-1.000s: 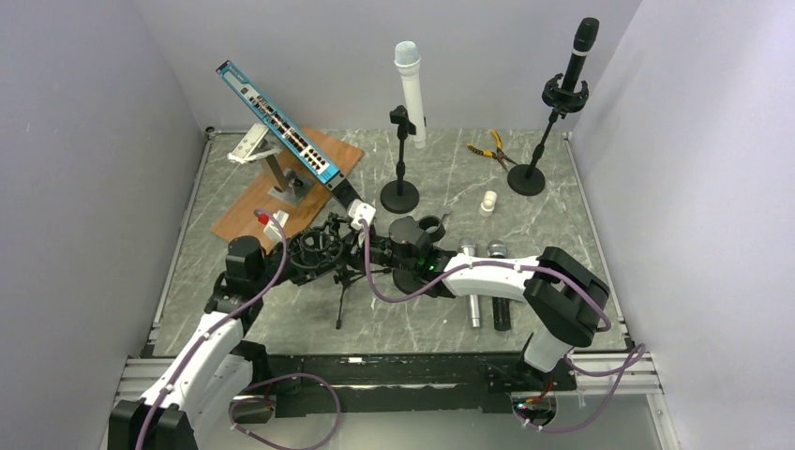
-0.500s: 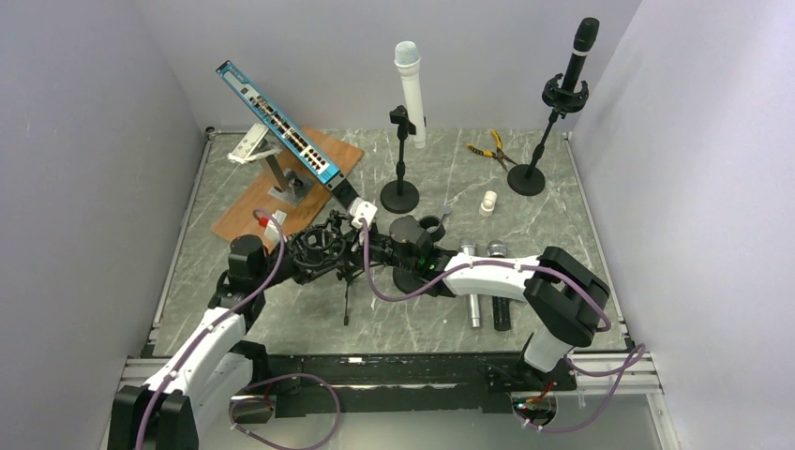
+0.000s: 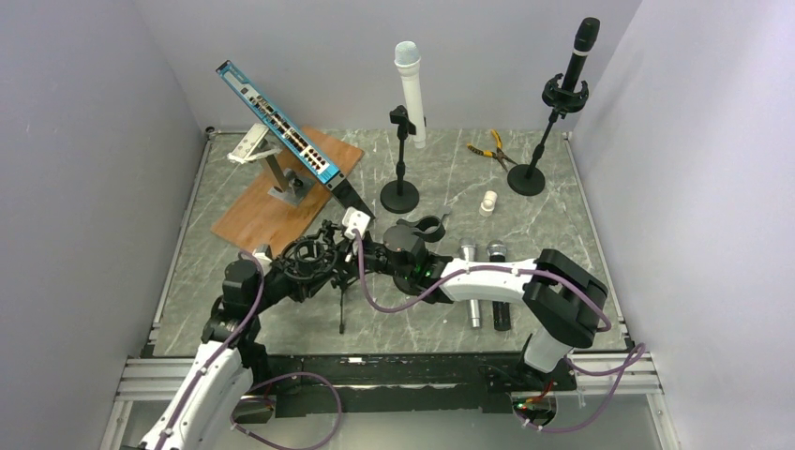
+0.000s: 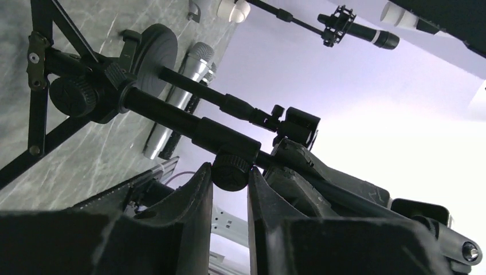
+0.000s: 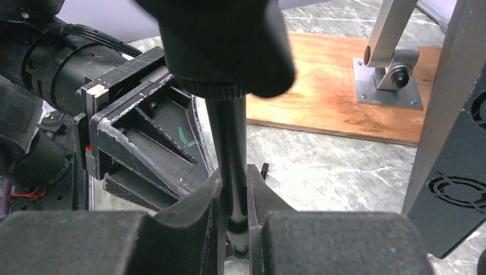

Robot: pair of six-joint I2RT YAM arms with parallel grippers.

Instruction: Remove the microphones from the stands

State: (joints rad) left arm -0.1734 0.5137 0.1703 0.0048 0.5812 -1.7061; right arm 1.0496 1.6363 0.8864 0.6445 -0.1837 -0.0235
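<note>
A small black tripod stand point(image 3: 330, 272) with a round shock mount point(image 3: 312, 256) is held between both arms at the table's front middle. I cannot tell whether a microphone sits in the mount. My left gripper point(image 3: 298, 274) is shut on the stand's black knob point(image 4: 230, 171), one finger on each side. My right gripper point(image 3: 352, 253) is shut on the stand's thin pole point(image 5: 228, 137), just under the mount. A silver microphone point(image 3: 472, 281) and a black microphone point(image 3: 500, 286) lie on the table to the right.
A white microphone point(image 3: 410, 89) on a round-base stand point(image 3: 399, 195) and a black microphone point(image 3: 579, 52) on another stand point(image 3: 526, 180) are at the back. A tilted network switch point(image 3: 281, 127) on a wooden board point(image 3: 253, 211), pliers point(image 3: 494, 148) and a white fitting point(image 3: 487, 202) are nearby.
My left arm has turned its gripper, and the stand with both grippers on it has stayed in about the same place. The right arm has hardly moved.
</note>
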